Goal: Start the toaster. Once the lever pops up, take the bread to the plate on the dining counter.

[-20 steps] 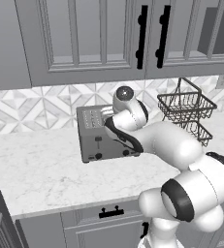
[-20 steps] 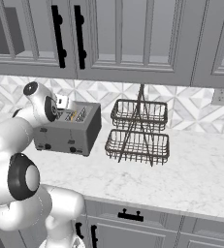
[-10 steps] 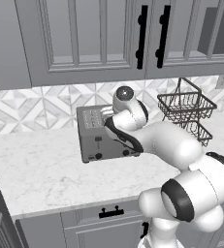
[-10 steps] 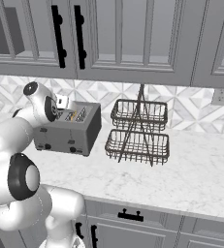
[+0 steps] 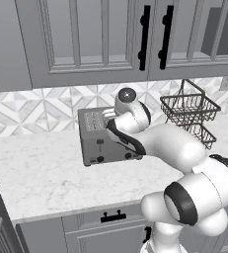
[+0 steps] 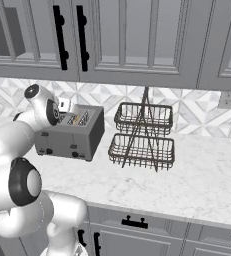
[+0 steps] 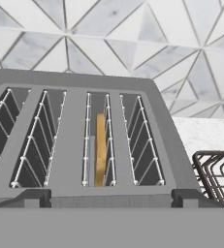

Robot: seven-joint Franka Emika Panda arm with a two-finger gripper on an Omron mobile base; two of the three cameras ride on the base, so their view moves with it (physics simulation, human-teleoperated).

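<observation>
counter point(image 5: 41, 173); bread point(image 7: 100, 147) inside toaster point(image 7: 74, 145)

toaster point(image 5: 105, 141) front: no brand, number or word is showing (its levers and knobs are appearing as plain dark shapes)
toaster top, hand view: nothing readable is appearing around the slots
upper cabinet doors point(image 6: 137, 40): no label or sign is showing
tiled wall point(image 7: 133, 38): it is carrying a pattern but no lettering
wire basket rack point(image 6: 143, 135): no tag is showing
worktop point(image 5: 41, 173): no writing is appearing on it
overall: no text is reading legibly in any view
</observation>
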